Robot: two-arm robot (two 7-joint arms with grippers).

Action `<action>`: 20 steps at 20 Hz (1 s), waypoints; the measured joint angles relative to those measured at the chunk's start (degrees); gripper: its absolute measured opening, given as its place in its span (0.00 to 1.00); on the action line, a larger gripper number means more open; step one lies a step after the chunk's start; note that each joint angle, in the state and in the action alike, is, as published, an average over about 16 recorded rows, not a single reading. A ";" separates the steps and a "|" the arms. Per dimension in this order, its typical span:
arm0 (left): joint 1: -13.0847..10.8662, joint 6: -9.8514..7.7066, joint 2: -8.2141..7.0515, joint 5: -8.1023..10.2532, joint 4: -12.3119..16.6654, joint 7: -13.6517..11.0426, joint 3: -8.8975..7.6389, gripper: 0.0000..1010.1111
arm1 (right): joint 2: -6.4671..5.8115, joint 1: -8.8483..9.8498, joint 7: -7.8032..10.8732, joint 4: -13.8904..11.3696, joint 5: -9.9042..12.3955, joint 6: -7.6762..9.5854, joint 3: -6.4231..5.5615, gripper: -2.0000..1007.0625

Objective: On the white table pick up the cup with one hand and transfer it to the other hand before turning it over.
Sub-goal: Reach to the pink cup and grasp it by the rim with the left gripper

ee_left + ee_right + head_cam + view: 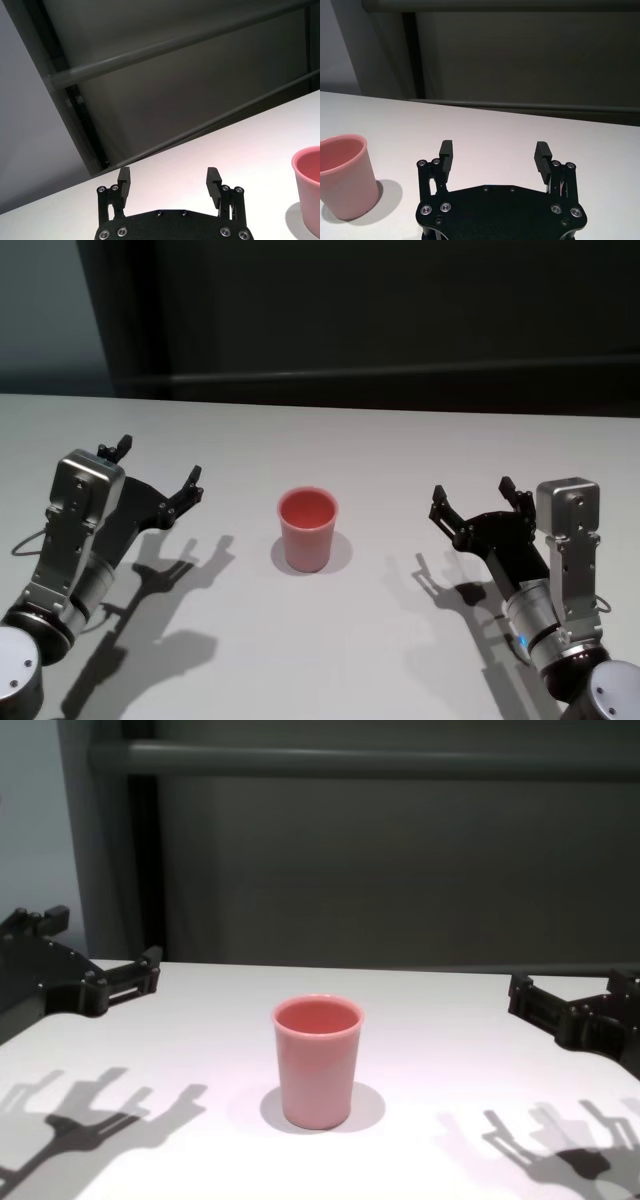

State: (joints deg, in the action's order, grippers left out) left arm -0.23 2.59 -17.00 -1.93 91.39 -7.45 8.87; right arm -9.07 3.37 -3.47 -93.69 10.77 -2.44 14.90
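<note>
The salmon-pink cup stands upright, mouth up, in the middle of the white table; the chest view shows the cup centred between both arms. My left gripper hovers open to the cup's left, nothing between its fingers. My right gripper hovers open to the cup's right, also empty. In the left wrist view the open gripper sits beside the cup at the frame edge. The right wrist view shows the open gripper apart from the cup.
A dark wall with horizontal rails rises behind the table's far edge. Both arms cast shadows on the tabletop near the front.
</note>
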 joint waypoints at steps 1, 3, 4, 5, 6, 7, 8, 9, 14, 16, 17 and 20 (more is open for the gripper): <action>0.10 -0.12 -0.47 -0.73 0.32 -0.35 0.08 0.99 | 0.00 0.00 0.00 0.00 0.00 0.00 0.00 1.00; 0.35 -0.34 -1.45 -2.27 0.97 -1.08 0.27 0.99 | 0.00 0.00 0.00 0.00 0.00 0.00 0.00 1.00; 0.51 -0.46 -1.94 -3.04 1.28 -1.45 0.38 0.99 | 0.00 0.00 0.00 0.00 0.00 0.00 0.00 1.00; 0.67 -0.56 -2.43 -3.79 1.58 -1.81 0.49 0.99 | 0.00 0.00 0.00 0.00 0.00 0.00 0.00 1.00; 0.86 -0.67 -2.92 -4.56 1.89 -2.19 0.61 0.99 | 0.00 0.00 0.00 0.00 0.00 0.00 0.00 1.00; 1.07 -0.78 -3.43 -5.37 2.19 -2.57 0.76 0.99 | 0.00 0.00 0.00 0.00 0.00 0.00 0.00 1.00; 1.29 -0.89 -3.96 -6.21 2.50 -2.97 0.94 0.99 | 0.00 0.00 0.00 0.00 0.00 0.00 0.00 1.00; 1.54 -0.99 -4.51 -7.08 2.81 -3.38 1.13 0.99 | 0.00 0.00 0.00 0.00 0.00 0.00 0.00 1.00; 3.06 -1.28 -7.61 -11.77 4.37 -5.71 2.48 0.99 | 0.00 0.00 0.00 0.00 0.00 0.00 0.00 1.00; 3.82 -1.16 -8.99 -13.58 4.96 -6.86 3.17 0.99 | 0.00 0.00 0.00 0.00 0.00 0.00 0.00 1.00; 4.22 -1.05 -9.69 -14.44 5.23 -7.46 3.53 0.99 | 0.00 0.00 0.00 0.00 0.00 0.00 0.00 1.00; 5.63 -0.49 -11.95 -16.84 6.00 -9.49 4.79 0.99 | 0.00 0.00 0.00 0.00 0.00 0.00 0.00 1.00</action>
State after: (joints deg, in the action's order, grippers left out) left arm 5.40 2.10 -28.95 -18.77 97.39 -16.95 13.66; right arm -9.07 3.36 -3.47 -93.69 10.77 -2.44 14.90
